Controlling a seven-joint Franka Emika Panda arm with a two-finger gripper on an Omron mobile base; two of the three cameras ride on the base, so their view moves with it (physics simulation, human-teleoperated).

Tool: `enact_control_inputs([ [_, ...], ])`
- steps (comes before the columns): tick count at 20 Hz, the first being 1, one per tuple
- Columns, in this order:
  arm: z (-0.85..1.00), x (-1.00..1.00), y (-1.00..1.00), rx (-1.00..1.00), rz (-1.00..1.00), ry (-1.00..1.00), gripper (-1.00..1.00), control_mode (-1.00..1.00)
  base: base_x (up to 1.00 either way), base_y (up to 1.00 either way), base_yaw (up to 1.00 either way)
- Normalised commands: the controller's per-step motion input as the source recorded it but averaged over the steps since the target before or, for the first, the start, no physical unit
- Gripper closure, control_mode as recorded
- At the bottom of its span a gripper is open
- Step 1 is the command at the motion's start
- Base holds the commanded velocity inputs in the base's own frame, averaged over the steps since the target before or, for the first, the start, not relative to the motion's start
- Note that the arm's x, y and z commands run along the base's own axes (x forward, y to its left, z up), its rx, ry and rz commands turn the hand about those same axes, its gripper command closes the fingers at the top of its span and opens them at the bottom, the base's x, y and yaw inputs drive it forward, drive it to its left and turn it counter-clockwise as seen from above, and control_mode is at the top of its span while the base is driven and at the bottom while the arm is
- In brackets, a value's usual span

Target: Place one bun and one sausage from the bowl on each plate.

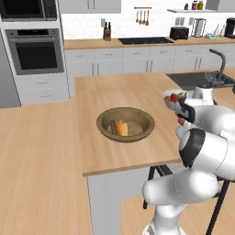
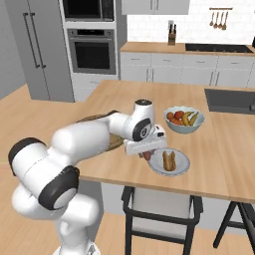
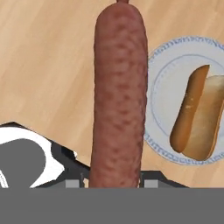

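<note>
Reddish sausage point(image 3: 118, 92) in hand point(image 2: 146, 155), beside plate point(image 3: 164, 96).

A mottled reddish-brown sausage point(image 3: 118, 87), a golden-tan bun point(image 3: 197, 116), and a pale plate point(image 3: 162, 87) with blue-patterned rim.

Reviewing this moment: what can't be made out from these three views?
- Gripper fingertips: hidden behind the sausage in the hand view.
- Second plate: cannot be found; the arm blocks much of the counter in both base views.
- Plate with the bun: its right rim is cut off in the hand view.
- Wooden bowl: mostly behind the arm in the right base view.
</note>
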Motion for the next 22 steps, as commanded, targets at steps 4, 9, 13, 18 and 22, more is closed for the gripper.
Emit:
enact_control_inputs([
  [4, -0.58, 0.3, -0.31, -0.06, 0.07, 0.16, 1.0, -1.0, 0.0, 0.0, 0.0],
  [9, -0.52, 0.44, -0.05, -0.03, 0.01, 0.02, 1.0, -1.0, 0.0, 0.0, 0.0],
  [13, -0.57, 0.53, -0.28, 0.0, 0.0, 0.0, 1.0, -1.0, 0.0, 0.0, 0.0],
  [18, -0.21, 0.6, -0.49, 0.01, 0.0, 0.0, 1.0, -1.0, 0.0, 0.0, 0.0],
  [22, -0.22, 0.63, -0.19, 0.01, 0.0, 0.0, -1.0, -1.0, 0.0, 0.0, 0.0],
])
